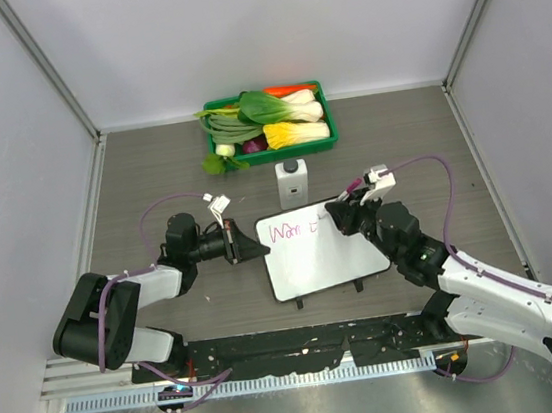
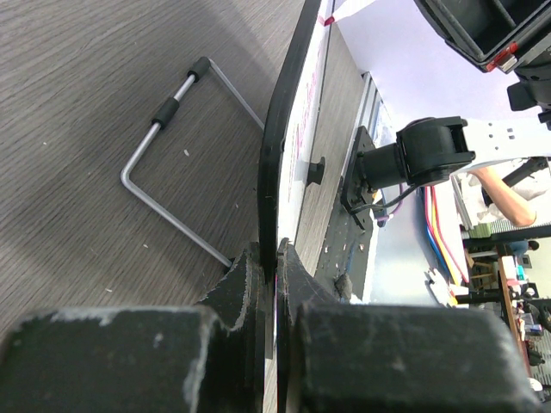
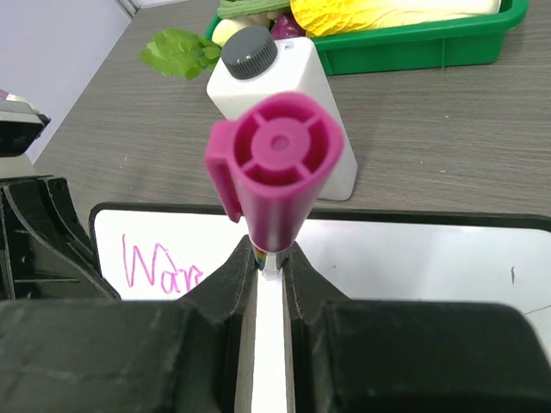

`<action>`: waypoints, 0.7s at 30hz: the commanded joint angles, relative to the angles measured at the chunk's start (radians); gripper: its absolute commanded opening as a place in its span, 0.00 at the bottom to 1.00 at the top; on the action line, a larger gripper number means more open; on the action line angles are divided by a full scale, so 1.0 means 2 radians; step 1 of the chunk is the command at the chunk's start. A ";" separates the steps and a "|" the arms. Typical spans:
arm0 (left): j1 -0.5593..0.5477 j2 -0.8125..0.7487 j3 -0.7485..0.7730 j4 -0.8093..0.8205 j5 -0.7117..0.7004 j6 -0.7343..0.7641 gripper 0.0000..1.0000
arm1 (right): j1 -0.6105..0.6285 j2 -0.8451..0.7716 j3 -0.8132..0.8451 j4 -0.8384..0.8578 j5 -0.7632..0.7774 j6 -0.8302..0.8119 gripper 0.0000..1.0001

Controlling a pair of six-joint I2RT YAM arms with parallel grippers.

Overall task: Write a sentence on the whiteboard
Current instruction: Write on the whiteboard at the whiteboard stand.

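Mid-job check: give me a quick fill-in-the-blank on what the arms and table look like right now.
1. The left gripper is shut on the whiteboard; the right gripper is shut on the ____.
2. The vegetables lie in a ____ tray.
3. The white bottle stands ____ the whiteboard and the tray.
Missing: marker; green; between.

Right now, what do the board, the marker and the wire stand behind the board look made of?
The board has a smooth white face, likely a coated sheet, and its dark rim looks like plastic. The marker is matte magenta moulded plastic, judging by its ribbed end. The stand is a bent silvery rod with a sheen, probably metal. Its black sleeves are perhaps rubber.
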 commanded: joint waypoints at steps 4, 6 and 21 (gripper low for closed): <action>-0.005 0.001 0.010 -0.008 -0.014 0.031 0.00 | 0.000 -0.013 -0.023 -0.028 -0.001 0.017 0.01; -0.005 0.001 0.010 -0.008 -0.014 0.031 0.00 | 0.000 -0.016 -0.031 -0.031 -0.005 0.023 0.01; -0.005 0.003 0.011 -0.008 -0.014 0.031 0.00 | 0.000 -0.021 -0.036 -0.026 0.006 0.027 0.01</action>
